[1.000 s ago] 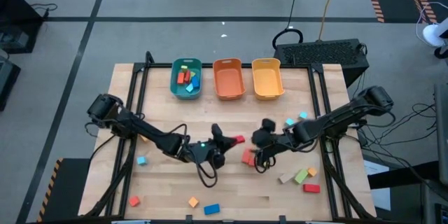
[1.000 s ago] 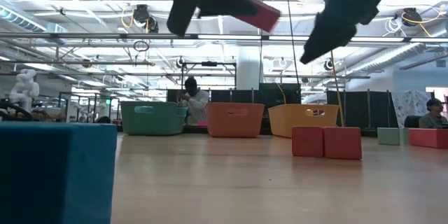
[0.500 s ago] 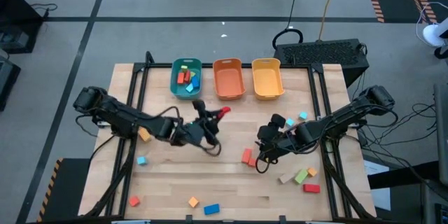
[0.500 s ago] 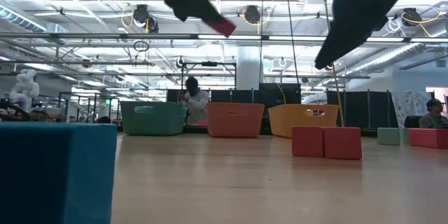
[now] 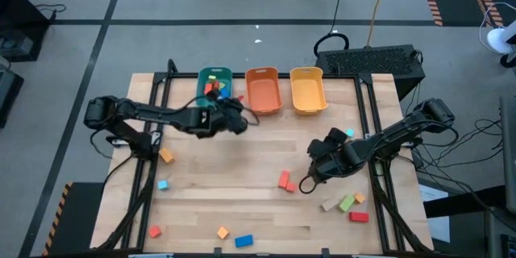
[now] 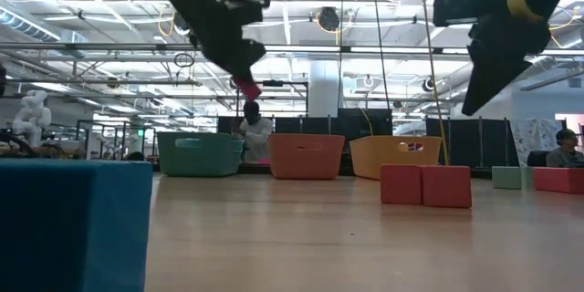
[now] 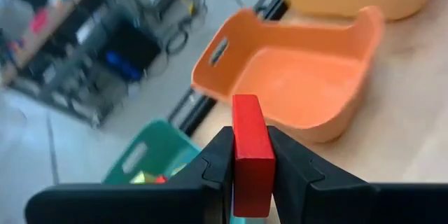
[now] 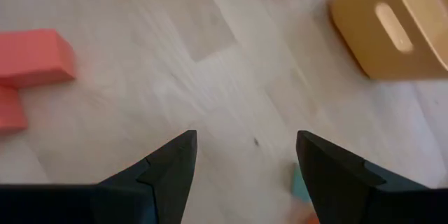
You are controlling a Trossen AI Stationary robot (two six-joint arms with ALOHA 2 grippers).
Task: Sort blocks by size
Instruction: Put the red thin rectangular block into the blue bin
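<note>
While the left claw [image 7: 245,175] clamps a red block [image 7: 250,155] by its flat sides near the bins, upper centre, we judge it light, rigid, smooth. Right claw [image 8: 245,157] hangs apart, empty.

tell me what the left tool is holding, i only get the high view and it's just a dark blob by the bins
Observer: The left tool is shut on a red block, clear in the left wrist view.
Operator: how's the block sitting in the grip
Observer: Pinched on its two broad faces, with one end sticking out past the fingertips.
Operator: is it down on the table
Observer: No. The low view shows it in the air, higher than the rim of the teal bin.
Operator: right tool got anything
Observer: Nothing. The right tool is open over bare wood, with two red blocks lying apart from it.
</note>
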